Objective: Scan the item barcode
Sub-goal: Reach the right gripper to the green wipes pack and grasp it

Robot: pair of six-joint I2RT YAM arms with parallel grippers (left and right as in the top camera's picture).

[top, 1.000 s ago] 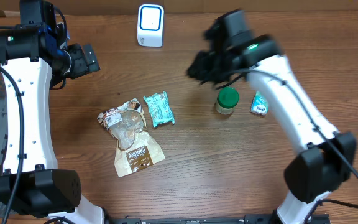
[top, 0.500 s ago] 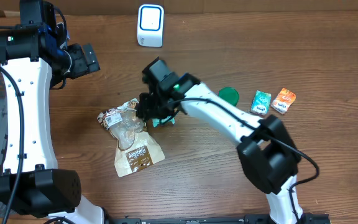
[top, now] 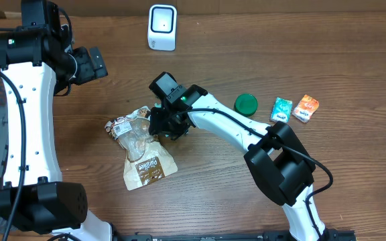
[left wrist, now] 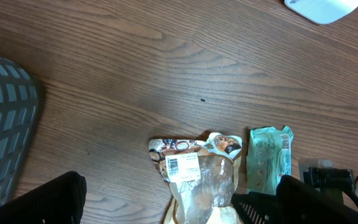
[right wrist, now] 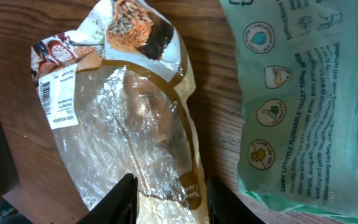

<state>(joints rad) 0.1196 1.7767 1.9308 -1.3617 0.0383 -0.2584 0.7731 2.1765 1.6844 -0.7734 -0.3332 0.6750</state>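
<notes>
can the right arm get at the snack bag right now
Probably yes: the right gripper hangs just above the snack bag, jaws apart, and nothing covers the bag; the teal packet lies beside it.

"FLUSHABLE TOILET" on green pack (right wrist: 303, 106)

Leftover bits on the wooden table (top: 246, 40)
Jar with a green lid (top: 246, 103), then a teal packet (top: 281, 109) just beside an orange packet (top: 306, 107); grey mesh basket (left wrist: 5, 124) at the table's edge.
</notes>
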